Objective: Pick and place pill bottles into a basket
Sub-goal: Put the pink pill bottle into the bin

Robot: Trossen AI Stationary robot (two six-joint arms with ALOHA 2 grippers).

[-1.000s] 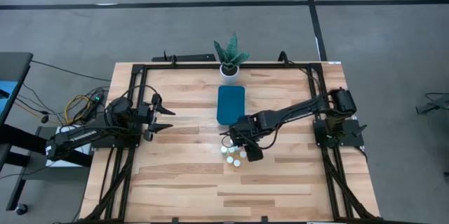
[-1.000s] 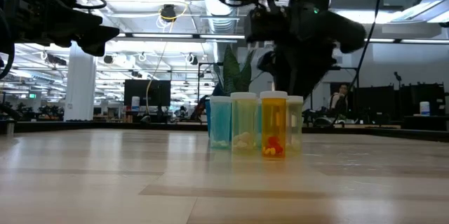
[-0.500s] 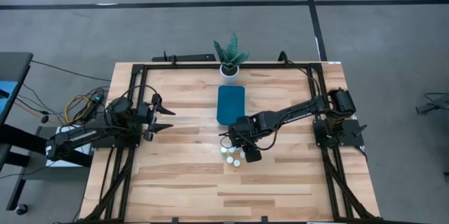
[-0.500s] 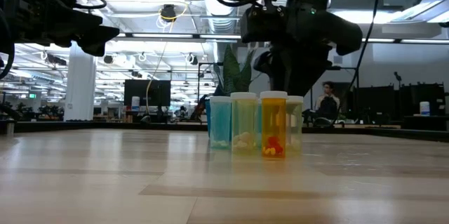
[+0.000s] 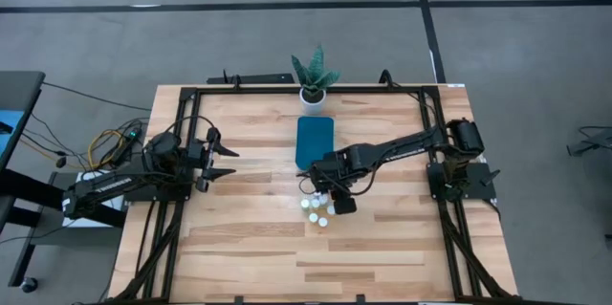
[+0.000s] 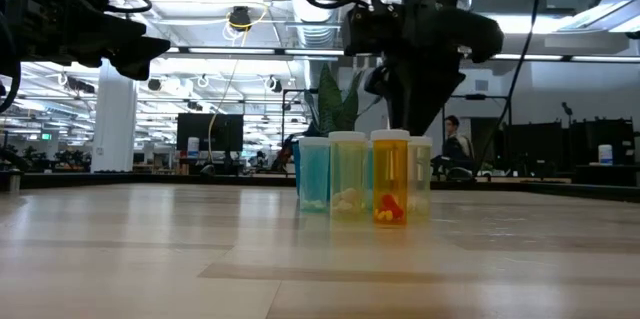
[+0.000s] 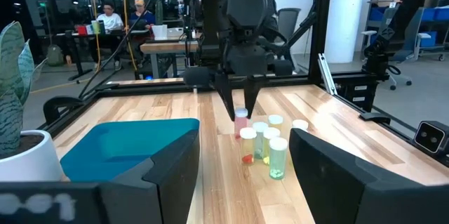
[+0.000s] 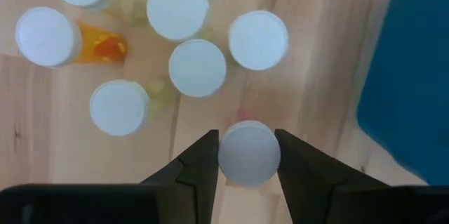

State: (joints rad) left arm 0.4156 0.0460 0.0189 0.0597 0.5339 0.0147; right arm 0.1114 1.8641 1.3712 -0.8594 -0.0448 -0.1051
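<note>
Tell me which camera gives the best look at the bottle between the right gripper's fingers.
The right wrist view: the bottle's white cap fills the gap in the right gripper. The left wrist view shows its pinkish body under the fingers; the high view only tiny caps; in the low view I cannot pick it out.

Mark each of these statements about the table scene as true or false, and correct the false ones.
1. The right hand has a capped bottle between its fingers. True.
2. The basket already holds two bottles. False: no bottle shows in it.
3. The other bottles stand upright on the table, close together. True.
4. The left hand is over the bottles. False: it waits at the table's left side, far from them.
5. The plant pot stands at the table's far edge, beyond the basket. True.
</note>
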